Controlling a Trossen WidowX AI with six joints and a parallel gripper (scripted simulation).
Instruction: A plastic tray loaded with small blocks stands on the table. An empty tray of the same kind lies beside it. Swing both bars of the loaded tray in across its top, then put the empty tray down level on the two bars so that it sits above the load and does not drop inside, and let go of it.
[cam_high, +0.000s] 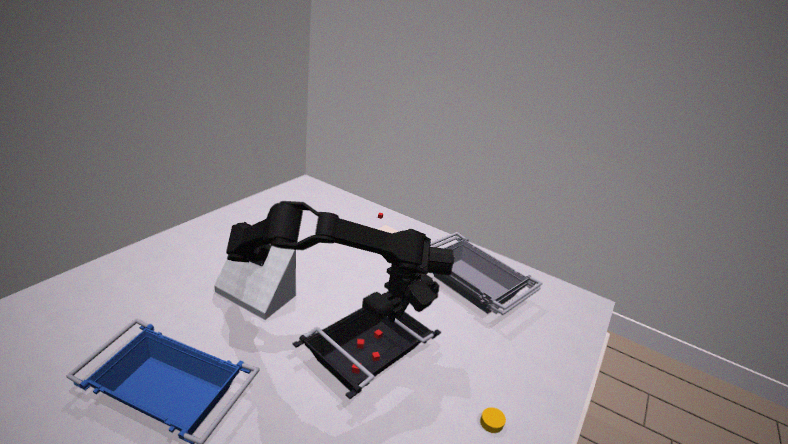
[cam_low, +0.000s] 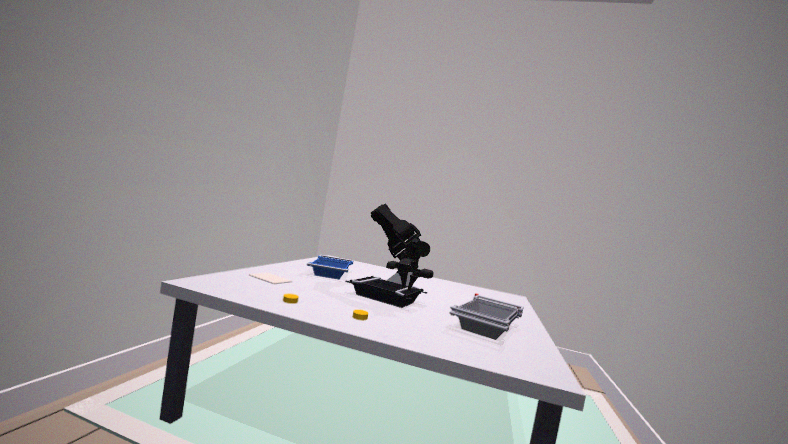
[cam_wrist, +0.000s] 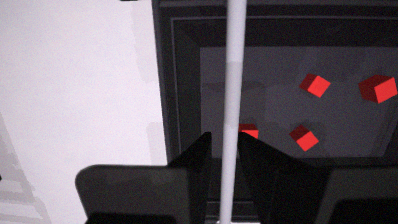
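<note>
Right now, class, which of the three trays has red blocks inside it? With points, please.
The black tray (cam_high: 397, 344) (cam_low: 380, 295) (cam_wrist: 280, 65), standing between the blue tray (cam_high: 170, 391) (cam_low: 329, 270) and the grey tray (cam_high: 479, 275) (cam_low: 482, 324). Four red blocks (cam_high: 360, 343) (cam_wrist: 317, 86) lie inside; none show in the others.

The arm is bent, its upper part reaching outward and its wrist turned down. The gripper points downward, tips lowest. Its two fingers stand partly open, apart from each other at the tips, narrowing toward their ends. Grip on anything: none observed.
</note>
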